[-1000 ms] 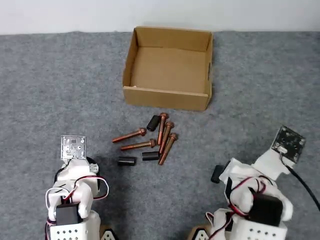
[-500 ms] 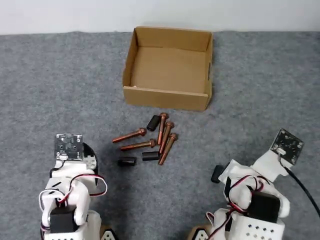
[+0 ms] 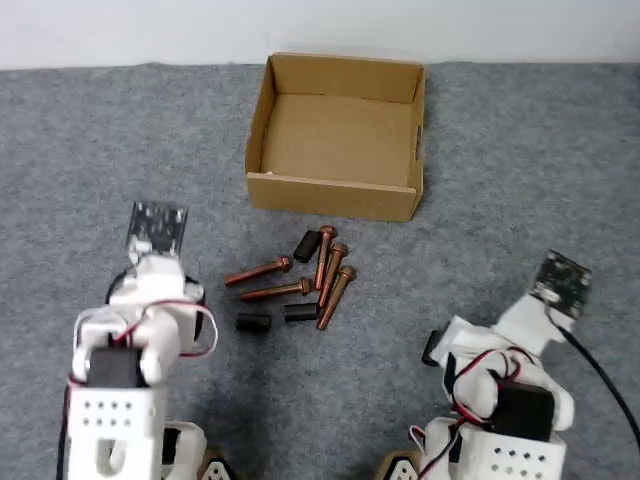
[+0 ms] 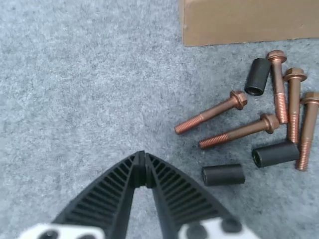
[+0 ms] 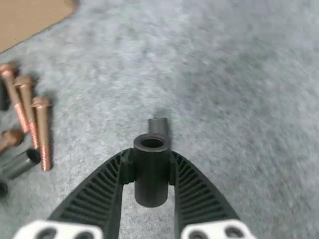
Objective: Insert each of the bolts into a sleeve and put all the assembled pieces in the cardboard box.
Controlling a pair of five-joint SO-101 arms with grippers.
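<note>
Several copper bolts (image 3: 300, 277) lie in a loose cluster in front of the cardboard box (image 3: 262, 120). Three black sleeves (image 4: 223, 175) lie among them, one (image 4: 258, 75) near the box wall. My left gripper (image 4: 141, 160) is shut with nothing in it, over bare carpet beside the threaded ends of two bolts (image 4: 212, 112). The left arm (image 3: 150, 300) stands at the table's front left. My right gripper (image 5: 151, 160) is shut on a fourth black sleeve (image 5: 151, 172), held with its bore showing, above the carpet at the front right (image 3: 432, 347).
The box (image 4: 249, 20) is open on top, with no parts inside. Grey carpet covers the table. Bare carpet spreads to both sides of the box and between the two arms.
The left arm has lifted and swung forward, toward the box side of the table. The right arm shifted only slightly, still holding its sleeve.
</note>
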